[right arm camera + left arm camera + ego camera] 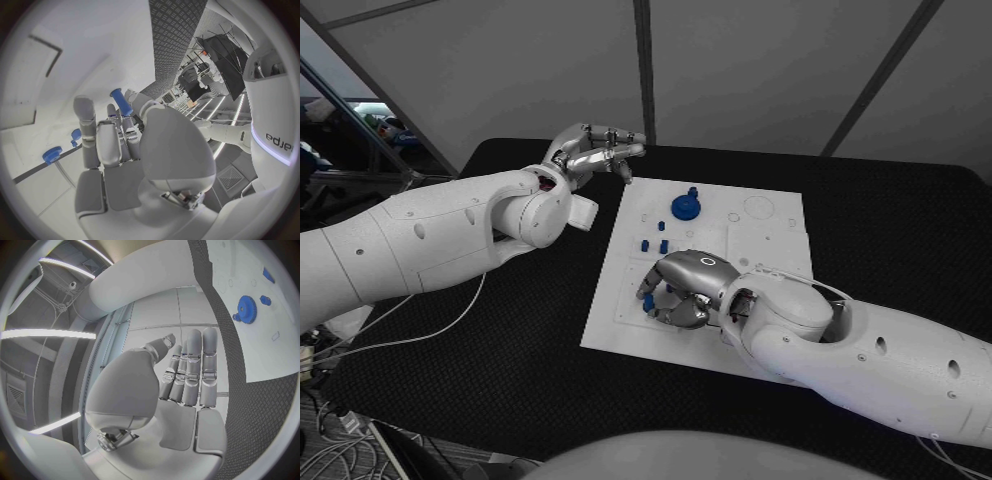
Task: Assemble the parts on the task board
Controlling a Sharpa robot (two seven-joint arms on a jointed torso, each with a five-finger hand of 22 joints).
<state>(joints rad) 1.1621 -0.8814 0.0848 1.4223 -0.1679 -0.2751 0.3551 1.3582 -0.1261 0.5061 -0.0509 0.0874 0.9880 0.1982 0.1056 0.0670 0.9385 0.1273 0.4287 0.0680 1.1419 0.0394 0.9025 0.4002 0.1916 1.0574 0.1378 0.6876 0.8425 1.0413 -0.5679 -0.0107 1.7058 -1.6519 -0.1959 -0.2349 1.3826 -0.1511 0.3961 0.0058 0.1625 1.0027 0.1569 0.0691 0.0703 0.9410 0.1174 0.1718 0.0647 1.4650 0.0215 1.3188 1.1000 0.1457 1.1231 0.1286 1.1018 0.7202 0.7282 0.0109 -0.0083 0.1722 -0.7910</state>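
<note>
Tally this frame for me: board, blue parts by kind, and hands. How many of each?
White board: 1
Blue gear: 1
Small blue pieces lying loose: 4 that I can make out
Blue peg, held: 1
Hands, left hand and right hand: 2
Total: 9

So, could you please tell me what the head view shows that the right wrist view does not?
The head view adds the silver left hand, empty, raised beside the white task board's far corner, and small blue pegs standing in it. Both views show a long blue cylindrical peg pinched in fingertips. Both share the silver right hand, the board and the round blue gear.
</note>
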